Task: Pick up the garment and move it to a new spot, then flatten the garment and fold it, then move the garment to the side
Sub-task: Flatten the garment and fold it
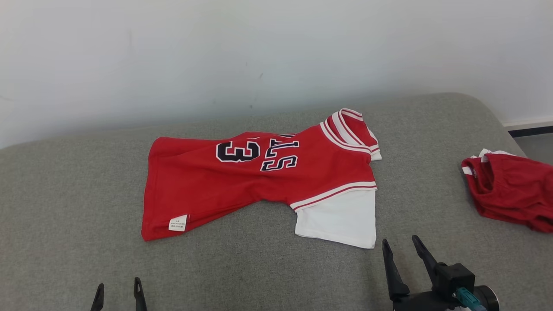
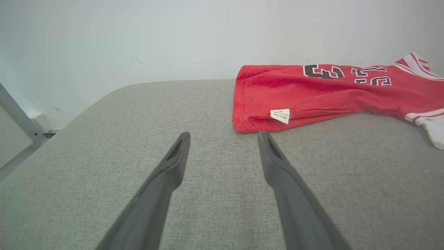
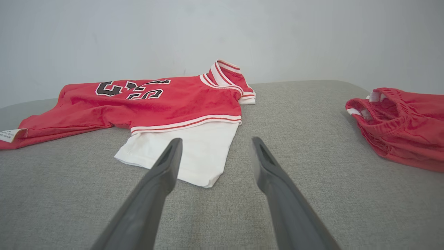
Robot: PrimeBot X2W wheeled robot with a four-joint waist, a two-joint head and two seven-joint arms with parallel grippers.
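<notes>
The garment (image 1: 259, 181) is a red jersey with dark letters, white trim and a white sleeve. It lies crumpled sideways on the grey cushioned surface (image 1: 65, 224), hem to the left, collar to the right. My left gripper (image 1: 118, 290) is open near the front edge, short of the hem corner with its white tag (image 2: 280, 115). My right gripper (image 1: 400, 246) is open just in front of the white sleeve (image 3: 187, 156). From the wrist views, the jersey (image 2: 312, 93) (image 3: 156, 100) lies beyond the spread fingers of each gripper (image 2: 223, 137) (image 3: 215, 143). Neither gripper touches cloth.
A second red garment (image 1: 512, 190) (image 3: 399, 125) lies bunched at the right edge of the surface. A pale wall (image 1: 259, 52) stands right behind the surface. A strip of floor and baseboard (image 1: 531, 129) shows at the far right. A grey frame (image 2: 17, 114) stands off the left edge.
</notes>
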